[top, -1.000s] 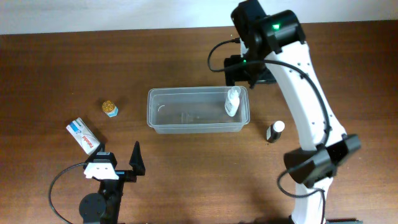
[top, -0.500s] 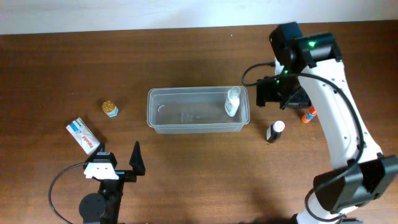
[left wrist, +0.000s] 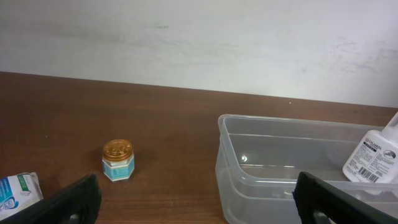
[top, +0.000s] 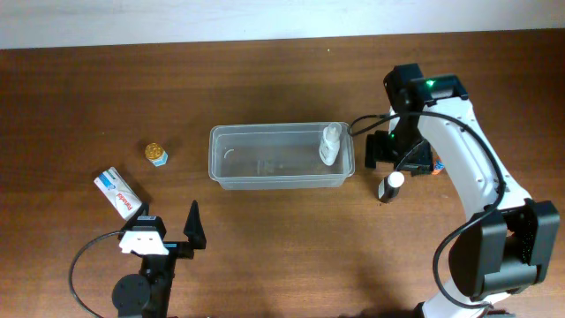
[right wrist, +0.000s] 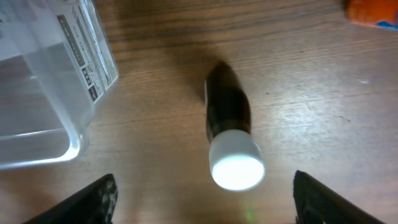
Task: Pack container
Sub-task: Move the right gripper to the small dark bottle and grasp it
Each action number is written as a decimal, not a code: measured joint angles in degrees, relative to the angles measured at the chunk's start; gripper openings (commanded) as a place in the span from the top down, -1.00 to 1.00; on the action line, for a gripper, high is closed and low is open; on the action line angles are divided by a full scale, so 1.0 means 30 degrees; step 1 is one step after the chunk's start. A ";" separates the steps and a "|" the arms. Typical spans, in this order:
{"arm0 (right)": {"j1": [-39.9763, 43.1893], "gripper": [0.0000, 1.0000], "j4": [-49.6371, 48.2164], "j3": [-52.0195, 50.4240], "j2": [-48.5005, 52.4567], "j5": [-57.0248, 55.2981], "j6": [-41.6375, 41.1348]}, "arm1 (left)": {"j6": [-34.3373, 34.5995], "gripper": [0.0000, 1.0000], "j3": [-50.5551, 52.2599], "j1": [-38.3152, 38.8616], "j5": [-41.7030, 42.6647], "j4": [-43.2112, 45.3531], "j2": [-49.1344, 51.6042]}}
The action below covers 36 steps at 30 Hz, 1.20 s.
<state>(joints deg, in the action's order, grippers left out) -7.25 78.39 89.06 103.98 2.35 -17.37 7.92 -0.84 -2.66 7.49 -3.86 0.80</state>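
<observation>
The clear plastic container [top: 265,168] sits mid-table with a white squeeze bottle [top: 329,144] standing in its right end; both show in the left wrist view [left wrist: 280,168] [left wrist: 375,155]. A dark bottle with a white cap [top: 389,185] stands right of the container. My right gripper [top: 395,163] hovers just above it, open and empty; in the right wrist view the bottle [right wrist: 229,134] lies between the fingers [right wrist: 205,193]. My left gripper [top: 168,231] is open and empty at the front left, its fingertips at the bottom of its wrist view [left wrist: 199,199].
A small gold-lidded jar [top: 156,153] [left wrist: 118,159] and a white box [top: 118,193] lie left of the container. An orange item [top: 437,164] [right wrist: 372,14] lies right of the right gripper.
My right arm has swung from above the container's right end to the right and toward the front, coming down over the dark bottle. The left arm has not moved.
</observation>
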 measured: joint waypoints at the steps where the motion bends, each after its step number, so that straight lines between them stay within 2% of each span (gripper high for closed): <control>1: 0.0000 -0.57 -0.0350 -0.0299 0.0000 0.0051 -0.0073 | 0.0000 -0.99 0.0000 -0.0007 0.0000 0.0000 0.0000; 13: 0.0634 -0.40 -0.2688 -0.2761 0.0000 0.0117 -0.0656 | 0.0000 -0.99 0.0000 -0.0007 0.0000 0.0000 0.0000; 21: 0.0743 0.04 -0.3271 -0.3264 0.0000 0.0124 -0.0714 | 0.0000 -0.99 0.0000 -0.0007 0.0000 0.0000 0.0000; 25: 0.0743 0.18 -0.3308 -0.3264 0.0000 0.0124 -0.0627 | 0.0000 -0.99 0.0000 -0.0007 0.0000 0.0000 0.0000; 30: 0.0743 0.29 -0.3308 -0.3264 0.0000 0.0117 -0.0408 | 0.0000 -0.99 0.0000 -0.0007 0.0000 0.0000 0.0000; 36: 0.0743 0.28 -0.3308 -0.3279 0.0000 0.0109 0.0080 | 0.0000 -0.99 0.0000 -0.0007 0.0000 0.0000 0.0000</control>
<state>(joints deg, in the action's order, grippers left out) -5.02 68.47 79.22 103.98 2.68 -17.12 7.92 -0.84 -2.68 7.49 -3.86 0.80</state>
